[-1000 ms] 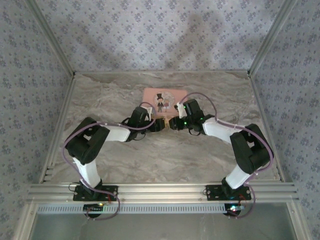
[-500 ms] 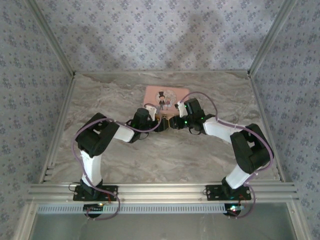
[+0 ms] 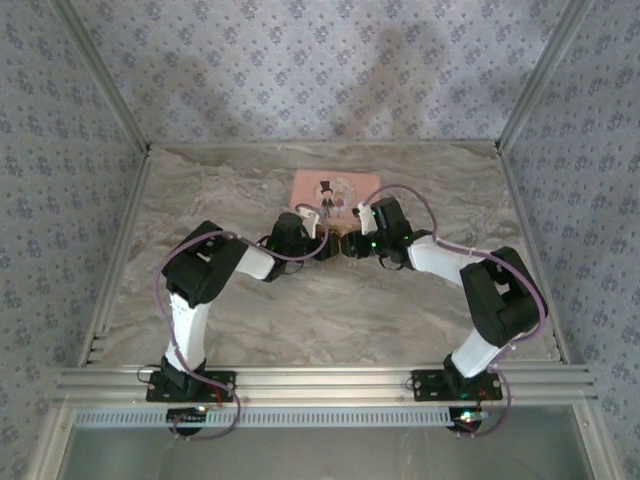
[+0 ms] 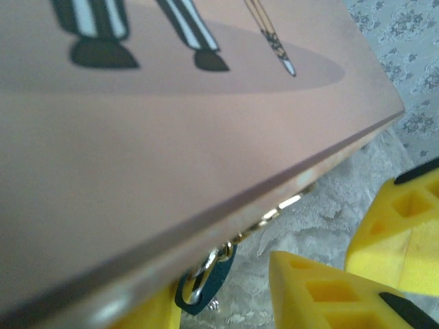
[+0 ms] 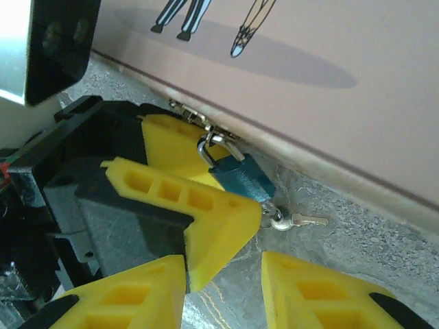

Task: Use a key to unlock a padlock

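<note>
- Marbled grey table (image 3: 330, 320), with patterned walls (image 3: 300, 70) on the left, right and far sides.
- Two ribbed yellow fingers of the left gripper (image 5: 241, 185) are closing around the one teal padlock (image 5: 240, 179).
- Its silver shackle (image 5: 209, 147) hooks the hasp at the near edge of the one flat pink tin (image 5: 329, 103).
- One small silver key (image 5: 302, 220) lies just beside the padlock's base.
- Nearer, the right gripper (image 5: 225, 271) is spread, with bare marble between its fingers.
</note>
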{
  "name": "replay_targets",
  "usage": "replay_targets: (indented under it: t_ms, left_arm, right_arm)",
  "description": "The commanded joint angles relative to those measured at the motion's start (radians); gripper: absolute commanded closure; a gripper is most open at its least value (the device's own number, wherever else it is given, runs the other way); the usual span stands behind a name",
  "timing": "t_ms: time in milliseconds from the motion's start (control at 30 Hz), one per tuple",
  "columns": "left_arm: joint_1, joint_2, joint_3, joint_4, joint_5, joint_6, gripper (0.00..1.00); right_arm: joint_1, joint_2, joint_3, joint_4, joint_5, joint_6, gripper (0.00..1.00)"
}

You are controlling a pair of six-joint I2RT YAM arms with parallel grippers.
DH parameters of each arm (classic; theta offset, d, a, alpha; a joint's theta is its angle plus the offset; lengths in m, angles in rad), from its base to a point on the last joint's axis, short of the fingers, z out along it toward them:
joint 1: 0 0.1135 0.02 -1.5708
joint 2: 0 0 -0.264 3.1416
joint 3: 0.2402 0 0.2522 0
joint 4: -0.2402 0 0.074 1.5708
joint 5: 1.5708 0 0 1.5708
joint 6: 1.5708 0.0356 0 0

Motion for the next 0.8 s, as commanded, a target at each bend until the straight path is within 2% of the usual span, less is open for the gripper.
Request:
replay_targets:
  t_ms: [0,100,233,333,600,767]
  left_arm:
    - [0.013,0.024,0.030,0.023,0.033,-0.031,0.69]
    - [0.023,0.031,0.032,0.040,0.029,-0.059,0.71]
    - [0.033,0.034,0.036,0.037,0.036,-0.074,0.85]
    - [0.039,0.033,0.038,0.035,0.044,-0.095,0.89]
    - [0.047,0.020,0.049,0.039,0.088,-0.154,0.97]
    - [0.055,-0.011,0.102,-0.088,0.169,-0.231,1.00]
  right_arm:
    - [-0.004,-0.027,-0.025,0.011,-0.019,0.014,0.64]
    - [-0.003,-0.034,-0.036,0.012,-0.020,0.017,0.64]
    - [-0.005,-0.063,-0.060,0.013,-0.008,0.022,0.64]
    - [-0.006,-0.096,-0.082,0.007,0.006,0.015,0.64]
    - [-0.029,-0.159,-0.128,0.004,0.026,0.014,0.64]
    - [-0.031,-0.167,-0.134,0.018,0.016,-0.013,0.64]
